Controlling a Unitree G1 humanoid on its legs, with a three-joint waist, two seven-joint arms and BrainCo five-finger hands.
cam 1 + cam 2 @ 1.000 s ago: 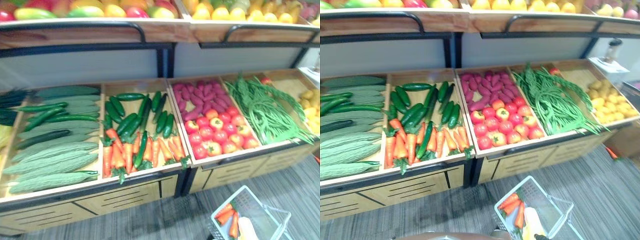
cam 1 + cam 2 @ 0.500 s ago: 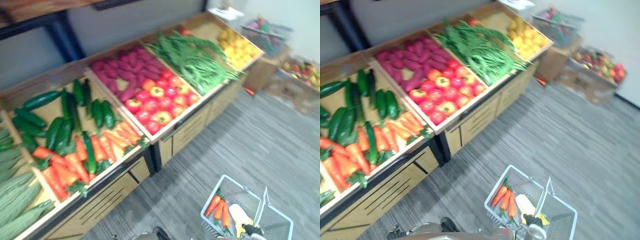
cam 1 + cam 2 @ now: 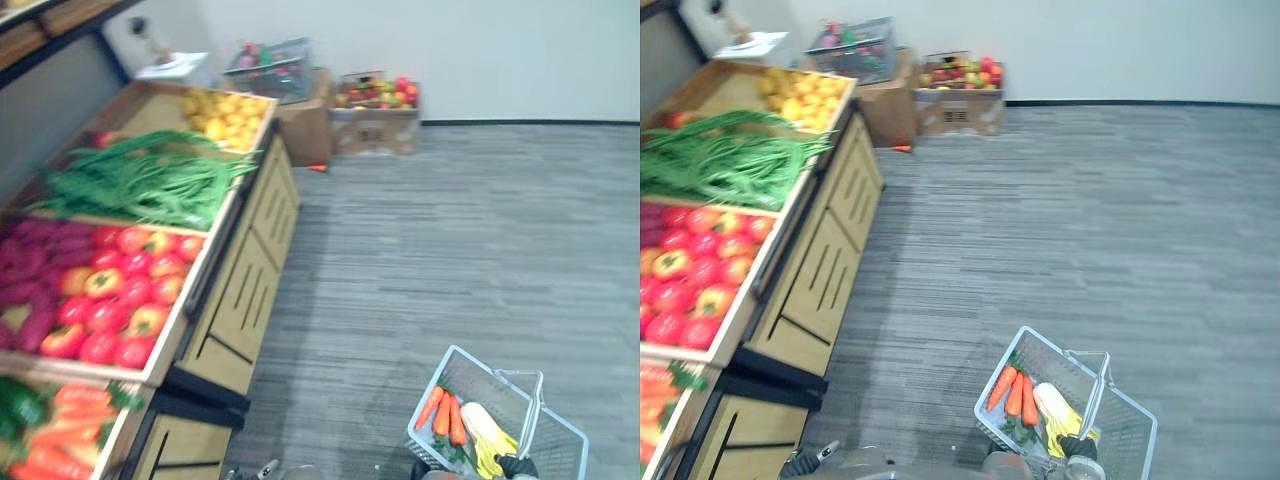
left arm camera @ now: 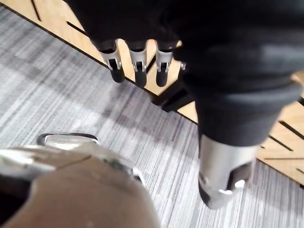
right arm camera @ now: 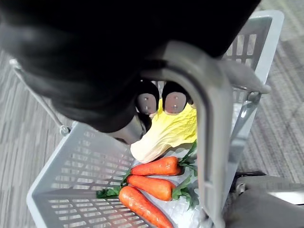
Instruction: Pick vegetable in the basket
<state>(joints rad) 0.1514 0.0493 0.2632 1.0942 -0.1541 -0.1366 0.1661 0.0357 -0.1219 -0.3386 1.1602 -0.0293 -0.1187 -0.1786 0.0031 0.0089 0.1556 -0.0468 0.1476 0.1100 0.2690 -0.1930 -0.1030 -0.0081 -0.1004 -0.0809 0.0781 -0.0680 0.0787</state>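
My right hand (image 5: 148,102) is curled round the grey handle (image 5: 209,142) of the basket (image 3: 560,445), which hangs at the near right over the grey floor (image 3: 1040,220). In the basket lie three carrots (image 5: 152,185) side by side, and just beside them a pale yellow cabbage (image 5: 166,130), touching the nearest carrot's green top. My left hand (image 4: 138,66) hangs at the near left with its fingers loosely straight and apart, holding nothing, close to the front of the wooden stand (image 3: 240,290). On that stand to the left, the nearest crate holds more carrots (image 3: 60,430) with something green beside them, the next one red and orange tomatoes (image 3: 110,310) beside purple roots (image 3: 40,250), then a heap of green beans (image 3: 140,180), then yellow fruit (image 3: 225,115) at the far end. Beyond the stand, against the far wall, stand cardboard boxes (image 3: 375,125) with mixed produce on top.
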